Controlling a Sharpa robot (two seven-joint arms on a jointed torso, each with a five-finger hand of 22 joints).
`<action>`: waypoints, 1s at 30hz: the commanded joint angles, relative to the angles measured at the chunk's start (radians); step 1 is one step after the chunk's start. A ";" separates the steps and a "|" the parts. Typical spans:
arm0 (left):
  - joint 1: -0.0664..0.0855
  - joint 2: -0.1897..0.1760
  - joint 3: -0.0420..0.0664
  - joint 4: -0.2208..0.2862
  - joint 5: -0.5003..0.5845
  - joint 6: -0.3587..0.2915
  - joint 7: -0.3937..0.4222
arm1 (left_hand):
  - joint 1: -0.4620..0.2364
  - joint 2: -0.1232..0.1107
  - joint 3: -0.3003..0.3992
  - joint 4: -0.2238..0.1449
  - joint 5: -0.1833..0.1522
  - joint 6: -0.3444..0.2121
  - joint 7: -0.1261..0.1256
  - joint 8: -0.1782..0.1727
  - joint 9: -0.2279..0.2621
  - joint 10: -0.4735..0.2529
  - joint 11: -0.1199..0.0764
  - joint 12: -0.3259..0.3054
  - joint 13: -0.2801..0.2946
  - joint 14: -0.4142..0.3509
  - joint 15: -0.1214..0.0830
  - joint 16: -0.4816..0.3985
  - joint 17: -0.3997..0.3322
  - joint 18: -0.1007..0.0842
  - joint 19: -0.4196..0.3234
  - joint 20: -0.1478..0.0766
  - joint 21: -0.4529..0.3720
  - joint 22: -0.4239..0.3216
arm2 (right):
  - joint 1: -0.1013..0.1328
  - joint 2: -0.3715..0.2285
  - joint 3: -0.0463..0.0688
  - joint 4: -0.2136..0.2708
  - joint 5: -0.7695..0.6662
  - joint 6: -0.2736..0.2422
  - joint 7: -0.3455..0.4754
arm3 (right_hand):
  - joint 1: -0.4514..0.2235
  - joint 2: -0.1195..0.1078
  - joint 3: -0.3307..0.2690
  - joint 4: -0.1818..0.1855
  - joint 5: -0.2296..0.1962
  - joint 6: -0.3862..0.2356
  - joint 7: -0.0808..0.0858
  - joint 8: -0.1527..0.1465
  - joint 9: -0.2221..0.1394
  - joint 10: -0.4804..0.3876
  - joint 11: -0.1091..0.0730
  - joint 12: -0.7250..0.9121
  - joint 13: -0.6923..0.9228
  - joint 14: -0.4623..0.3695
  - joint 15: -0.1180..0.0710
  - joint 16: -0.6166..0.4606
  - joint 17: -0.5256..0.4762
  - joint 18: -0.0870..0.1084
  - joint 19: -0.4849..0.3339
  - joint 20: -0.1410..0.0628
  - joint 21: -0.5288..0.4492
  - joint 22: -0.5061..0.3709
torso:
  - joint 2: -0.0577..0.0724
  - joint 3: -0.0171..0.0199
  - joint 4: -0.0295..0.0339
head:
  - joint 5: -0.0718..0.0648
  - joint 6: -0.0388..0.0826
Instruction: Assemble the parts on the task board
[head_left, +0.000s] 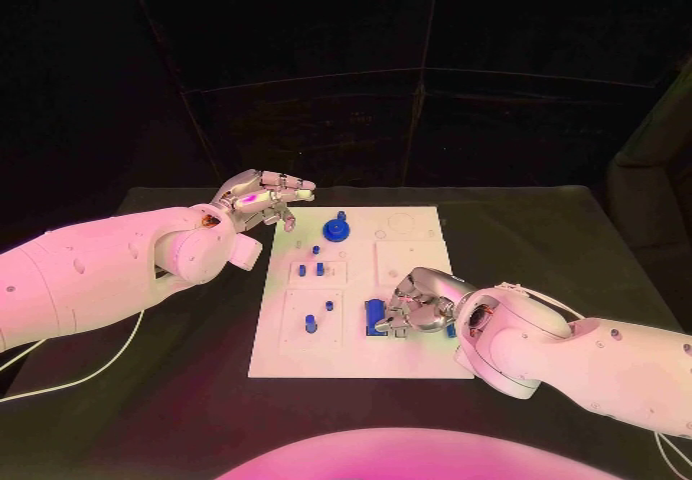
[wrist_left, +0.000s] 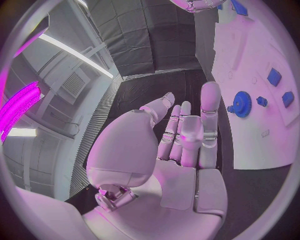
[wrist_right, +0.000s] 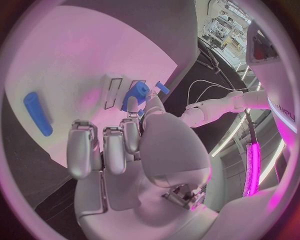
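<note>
Right robot hand (head_left: 415, 304) on blue part (head_left: 378, 316)

We see the right hand (wrist_right: 125, 145) over the white task board (wrist_right: 75, 75) — fingers curled by a blue part (wrist_right: 135, 93); another blue bar (wrist_right: 37, 113) lies apart.

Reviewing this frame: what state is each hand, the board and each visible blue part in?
left hand: open, fingers spread, holding nothing, beside the board's far left corner.
right hand: fingers curled over the near right of the board, at a blue part; grip unclear.
task board: flat on the table.
blue gear: seated on the board's far part.
blue pegs: small, on the board's left side.
blue block: by the right hand's fingers.
</note>
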 joint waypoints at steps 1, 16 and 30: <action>0.002 -0.001 0.001 0.001 0.003 0.011 0.002 | -0.005 -0.003 -0.003 -0.004 0.003 -0.006 -0.003 0.003 0.000 -0.006 0.001 0.004 -0.001 -0.005 0.001 0.002 -0.002 0.011 -0.008 0.000 -0.006 -0.001 | 0.001 0.015 0.000 -0.012 -0.021 0.010 -0.023 | 0.034 0.033 0.007 -0.012 -0.030 0.000 -0.008 0.001 0.000 0.007 -0.005 0.003 -0.062 0.075 -0.008 0.004 0.105 -0.019 0.033 -0.008 0.008 0.087 | 0.000 -0.0001 -0.0012 | 0.002 -0.001; 0.002 -0.005 0.001 0.003 0.003 0.011 0.000 | -0.005 -0.002 -0.003 -0.004 0.003 -0.008 -0.002 0.003 0.000 -0.008 0.001 0.004 -0.002 -0.005 0.001 0.002 -0.002 0.011 -0.008 0.001 -0.006 -0.001 | 0.001 0.019 0.000 -0.022 -0.029 0.028 -0.037 | 0.025 0.025 -0.003 -0.013 -0.040 0.000 -0.006 0.000 0.000 0.007 -0.003 0.002 -0.062 0.075 -0.007 0.003 0.105 -0.019 0.032 -0.007 0.007 0.087 | -0.002 0.0003 -0.0053 | 0.005 -0.007; 0.002 -0.005 0.001 -0.001 0.003 0.010 0.002 | -0.005 -0.002 -0.003 -0.005 0.003 -0.008 -0.002 0.004 -0.001 -0.009 0.001 0.004 -0.002 -0.005 0.002 0.002 -0.002 0.011 -0.009 0.001 -0.008 -0.002 | 0.002 -0.086 0.001 0.042 0.010 -0.068 0.065 | 0.021 0.018 -0.014 -0.019 -0.017 -0.051 0.018 -0.042 -0.018 -0.001 0.014 -0.012 -0.070 0.074 0.005 0.000 0.101 -0.018 0.029 0.000 0.003 0.081 | -0.003 0.0009 -0.0062 | -0.004 0.001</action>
